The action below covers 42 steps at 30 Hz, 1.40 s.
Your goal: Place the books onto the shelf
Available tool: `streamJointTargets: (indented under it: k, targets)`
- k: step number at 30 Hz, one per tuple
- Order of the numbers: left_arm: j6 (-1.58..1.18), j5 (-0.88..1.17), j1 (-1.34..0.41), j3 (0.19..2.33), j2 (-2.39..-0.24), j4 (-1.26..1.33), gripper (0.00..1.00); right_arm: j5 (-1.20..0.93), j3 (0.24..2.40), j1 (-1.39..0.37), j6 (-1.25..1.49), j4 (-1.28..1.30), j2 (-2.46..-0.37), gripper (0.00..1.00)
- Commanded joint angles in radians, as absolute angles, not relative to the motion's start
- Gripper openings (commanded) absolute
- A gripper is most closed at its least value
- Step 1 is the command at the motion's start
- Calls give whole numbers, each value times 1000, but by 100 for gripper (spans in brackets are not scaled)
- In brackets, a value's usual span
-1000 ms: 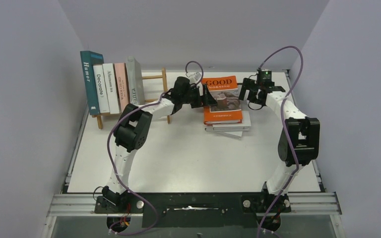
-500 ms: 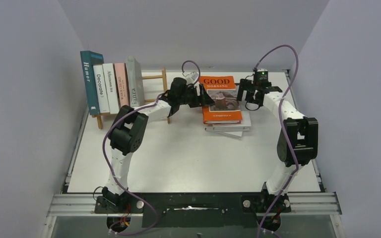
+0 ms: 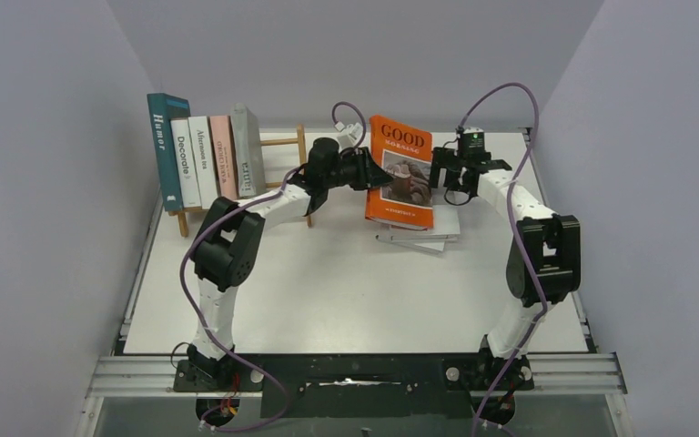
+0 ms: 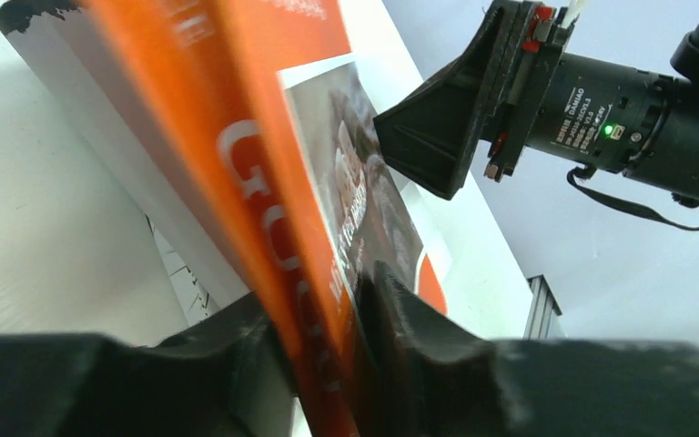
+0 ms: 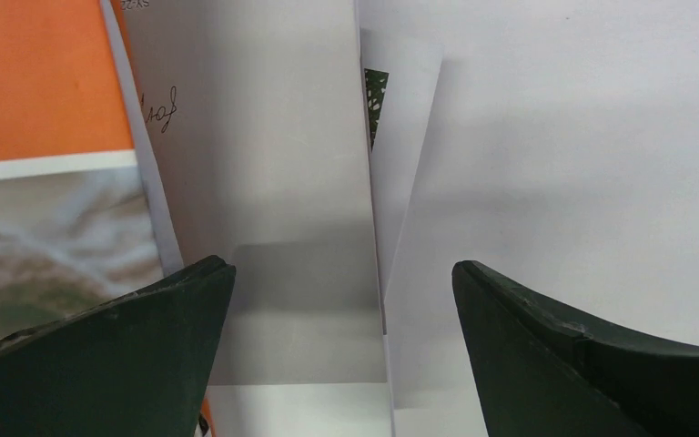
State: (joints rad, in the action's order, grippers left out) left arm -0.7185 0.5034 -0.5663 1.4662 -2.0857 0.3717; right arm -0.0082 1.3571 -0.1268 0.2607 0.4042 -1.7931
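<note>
Orange "GOOD" book (image 3: 400, 173), tilted up, clamped at its left edge by the left pincer (image 4: 328, 309). The right pincer (image 5: 341, 300) gapes wide and empty beside it. Five books (image 3: 205, 159) stand on the shelf (image 3: 282, 141). The white books (image 3: 428, 237) lie flat on the bench (image 3: 346, 282). The left arm (image 3: 273, 205) crosses the shelf's free end.

We see a white table (image 3: 346, 282), our view closed in by plain lilac-grey walls, left wall (image 3: 45, 182), back wall (image 3: 355, 55), right wall (image 3: 655, 182), a ribbed metal rail (image 3: 136, 375) along the table's near edge, a black plate (image 3: 400, 371) at its middle, soft even light, faint shadows.
</note>
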Motion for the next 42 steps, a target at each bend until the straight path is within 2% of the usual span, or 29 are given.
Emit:
streamJointTargets:
  k: [1,2,10,15,20,24,32,42]
  targets:
    - [-690,558,-586,1485,-2011,451,15,-7,1343,-146,267,345,-1722,98]
    - [-679,552,-586,1487,-1993,439,11,7,1332,-147,273,333,-1702,98]
    - [-442,311,-584,1544,-1688,231,1,83,1270,-114,303,298,-1569,98]
    - [-304,106,-583,1562,-1498,136,0,79,1257,-109,301,306,-1553,98]
    - [-113,-207,-578,1457,-1322,110,0,66,1237,-109,301,305,-1544,98]
    - [28,-362,-540,1380,-1273,124,0,56,1233,-110,299,311,-1539,98]
    - [-13,-325,-394,1247,-1269,198,0,44,1204,-112,301,315,-1513,98]
    - [-21,-347,-345,1130,-1316,248,0,35,1185,-113,304,316,-1497,98]
